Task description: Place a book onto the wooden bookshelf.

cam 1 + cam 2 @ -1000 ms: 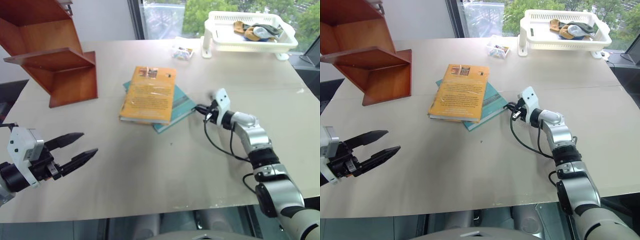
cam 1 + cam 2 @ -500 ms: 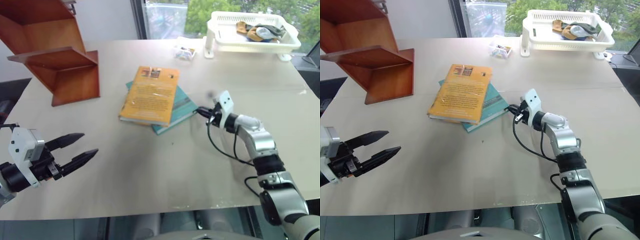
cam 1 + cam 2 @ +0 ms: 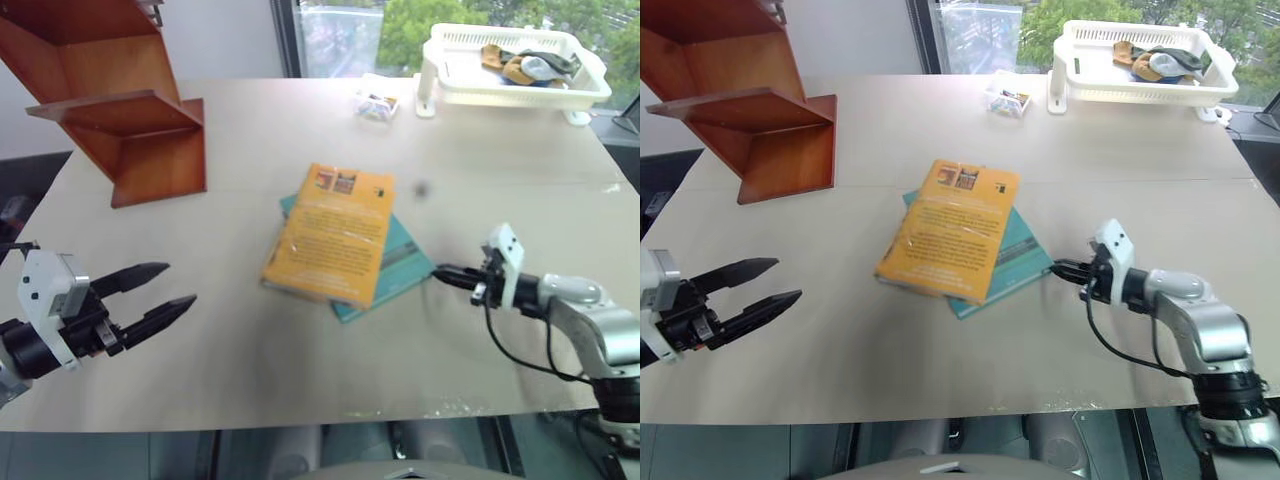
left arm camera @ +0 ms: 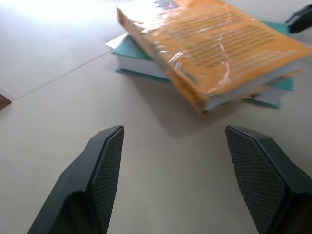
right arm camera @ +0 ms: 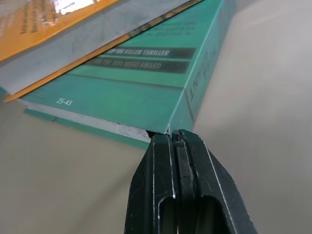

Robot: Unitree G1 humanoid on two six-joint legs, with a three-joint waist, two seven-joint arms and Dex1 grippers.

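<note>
You have the table (image 3: 940,130) spread in front of you, pale and flat, reaching back to the window; on its far left corner stands the wooden bookshelf (image 3: 750,115), reddish-brown, with slanted side panels and flat tiers, and nothing rests on the tiers you can see. On the far right corner sits the white basket (image 3: 1140,80) with some cloth items inside; just left of it lies a small clear packet (image 3: 1003,98). Near the middle of the table you see the book (image 3: 950,228), thick and orange-yellow under a glossy cover, lying flat and skewed, its small picture at the far end; it rests on top of the teal book (image 3: 1015,255), which pokes out from under it on the right and near sides. Both books lie well apart from the bookshelf.

Your right gripper (image 3: 1060,270) is low over the table to the right of the stack, pointing left at it; its two black fingers are pressed together with the corner of the teal book's cover pinched between them, and in the right wrist view their tips (image 5: 168,141) sit right at that near corner. Your left gripper (image 3: 760,287) hovers at the near left of the table, fingers spread wide and empty, aimed toward the books but well short of them.
</note>
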